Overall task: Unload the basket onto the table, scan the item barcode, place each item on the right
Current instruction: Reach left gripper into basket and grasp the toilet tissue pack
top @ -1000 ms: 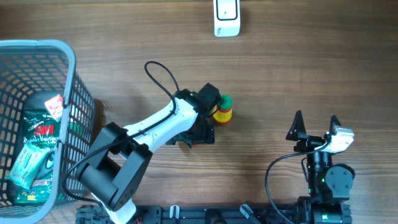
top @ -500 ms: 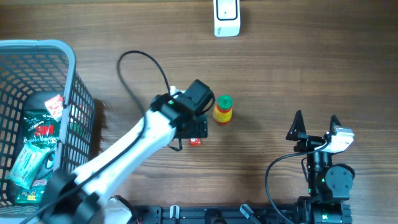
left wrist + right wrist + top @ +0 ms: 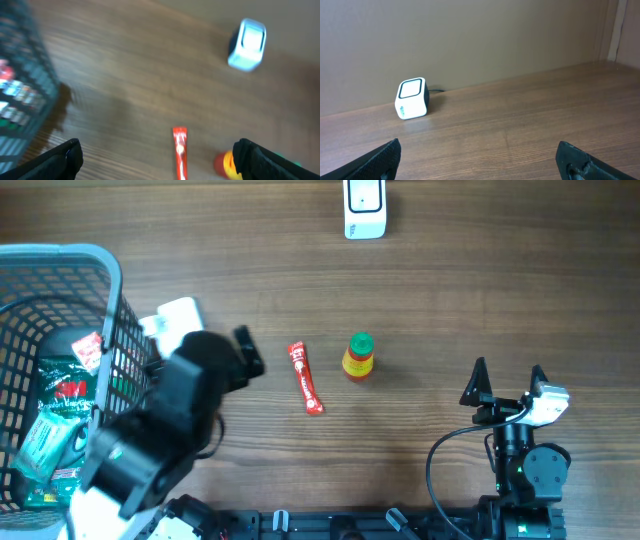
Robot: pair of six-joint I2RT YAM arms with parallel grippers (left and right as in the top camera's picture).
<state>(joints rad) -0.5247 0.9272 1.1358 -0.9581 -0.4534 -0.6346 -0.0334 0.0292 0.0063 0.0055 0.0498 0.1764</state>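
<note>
Both grippers stand spread wide with nothing between their fingers: the left gripper (image 3: 157, 147) hangs over bare wood close by the basket, and the right gripper (image 3: 508, 370) sits at the near right edge of the table, its two dark fingertips pointing toward the far side. Brown wood-grain planking covers the whole table (image 3: 480, 280), the grain running left to right, with a matte finish and no cloth or mat on it. Beyond the far edge, the right wrist view shows a plain tan-brown wall (image 3: 470, 35) rising straight from the tabletop, with a pale vertical strip at its right end. At the left edge stands a grey-blue plastic mesh basket (image 3: 110, 280) holding green packets (image 3: 60, 395) and a red-and-white wrapper. Far across the table, well apart from everything else, the white scanner (image 3: 364, 207) sits with its dark-framed window facing up and forward. Near the table's middle a small yellow-and-red bottle (image 3: 359, 357) with a green cap stands upright. Just to its left, not touching it, the red sachet (image 3: 305, 377) lies flat on the wood, slightly slanted. The left wrist view is blurred.
</note>
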